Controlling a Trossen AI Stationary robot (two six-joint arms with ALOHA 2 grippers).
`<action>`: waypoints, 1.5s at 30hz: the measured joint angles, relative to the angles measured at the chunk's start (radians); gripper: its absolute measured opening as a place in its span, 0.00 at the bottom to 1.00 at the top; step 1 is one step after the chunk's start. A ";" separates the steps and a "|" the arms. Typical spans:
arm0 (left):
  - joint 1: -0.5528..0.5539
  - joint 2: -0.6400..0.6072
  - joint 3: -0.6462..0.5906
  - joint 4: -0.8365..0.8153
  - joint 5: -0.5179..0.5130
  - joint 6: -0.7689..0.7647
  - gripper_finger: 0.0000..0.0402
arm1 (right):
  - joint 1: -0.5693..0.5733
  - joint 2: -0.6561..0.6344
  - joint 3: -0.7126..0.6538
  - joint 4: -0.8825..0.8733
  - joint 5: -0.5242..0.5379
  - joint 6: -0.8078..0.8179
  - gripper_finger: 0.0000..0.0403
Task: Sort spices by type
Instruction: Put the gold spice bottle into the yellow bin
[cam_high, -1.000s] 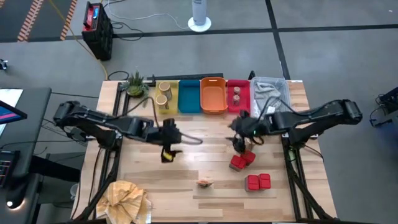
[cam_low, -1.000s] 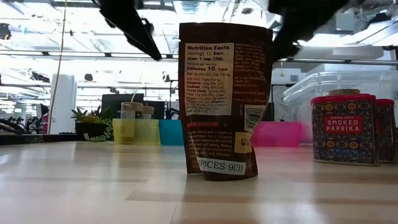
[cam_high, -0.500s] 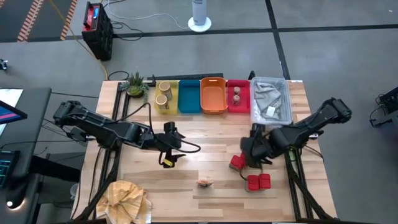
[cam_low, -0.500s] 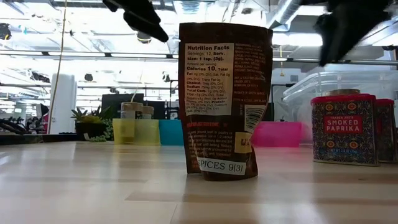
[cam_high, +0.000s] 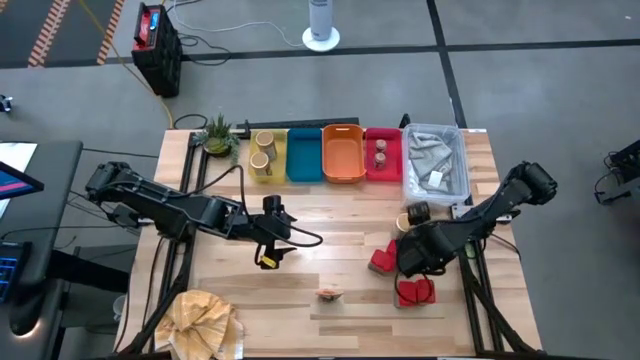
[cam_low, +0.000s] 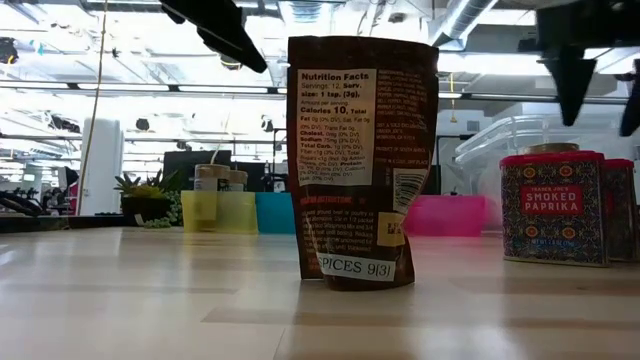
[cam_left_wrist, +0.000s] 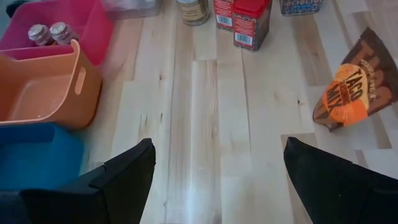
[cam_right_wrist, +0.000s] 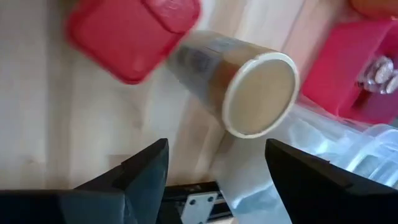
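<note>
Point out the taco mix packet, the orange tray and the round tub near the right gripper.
taco mix packet (cam_left_wrist: 350, 93): left wrist view, on its orange label.
orange tray (cam_high: 342, 154): high view, on its inside floor.
round tub (cam_right_wrist: 260, 93): right wrist view, on its pale top.

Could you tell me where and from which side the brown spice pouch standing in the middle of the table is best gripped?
Probably at its flattened top edge, from straight above. The pouch stands upright on its base, wide across the face but thin front to back, so fingers closing across that thin top seam should hold it without tipping it. The left gripper, open, hangs nearest; the table around the pouch gives room to descend.
</note>
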 joint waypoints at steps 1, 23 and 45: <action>0.000 0.000 0.000 0.000 0.000 0.000 0.84 | -0.013 0.005 0.000 -0.003 -0.001 -0.010 0.77; 0.000 0.000 0.000 -0.053 0.003 -0.018 0.84 | -0.173 0.015 -0.085 0.195 0.053 -0.428 0.89; 0.000 0.000 0.000 -0.059 0.002 -0.016 0.84 | -0.247 0.015 0.028 0.384 0.088 -0.404 0.88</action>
